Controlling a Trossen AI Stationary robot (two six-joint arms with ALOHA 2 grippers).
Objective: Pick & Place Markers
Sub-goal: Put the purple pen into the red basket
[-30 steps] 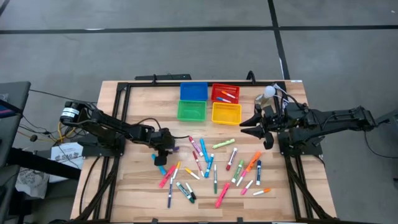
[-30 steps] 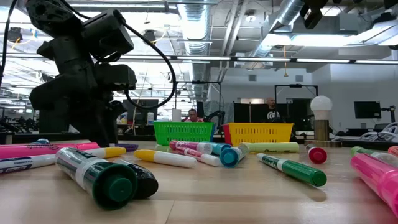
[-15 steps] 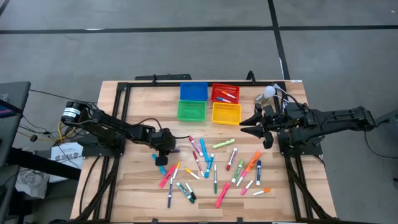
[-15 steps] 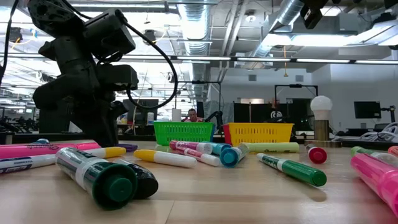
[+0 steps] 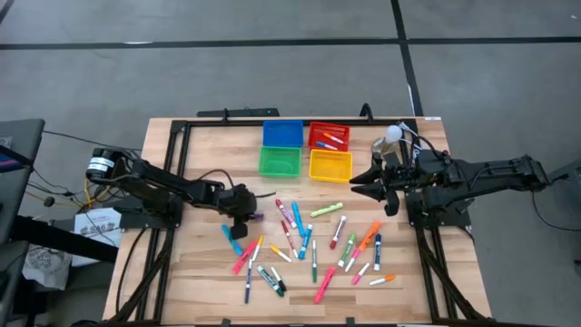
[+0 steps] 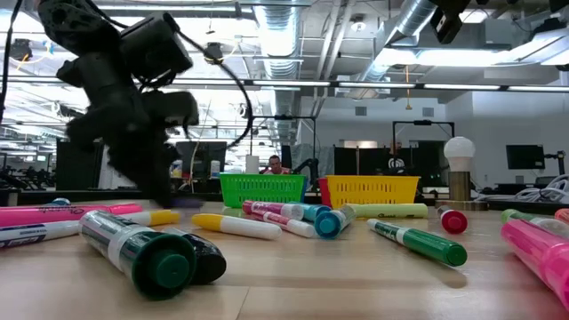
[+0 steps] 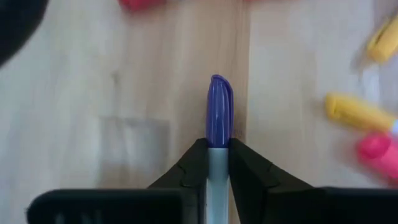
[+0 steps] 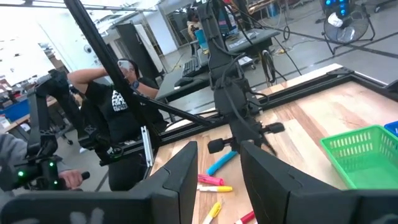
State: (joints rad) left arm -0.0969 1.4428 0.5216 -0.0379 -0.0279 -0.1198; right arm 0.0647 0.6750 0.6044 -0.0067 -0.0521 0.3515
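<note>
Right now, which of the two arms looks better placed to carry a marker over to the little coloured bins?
The left. Its left gripper is shut on a purple-capped felt-tip marker with a pale barrel by the scattered pens. The right gripper hangs beside the square yellow plastic bin, fingers apart, holding nothing.

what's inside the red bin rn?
High view: the red bin holds a few markers, orange and blue, lying loose. Exact count unclear. In the low view it is hidden behind the yellow bin.

Grey floor (image 5: pixel 272 73); ceiling ducts (image 6: pixel 276 36) overhead.
</note>
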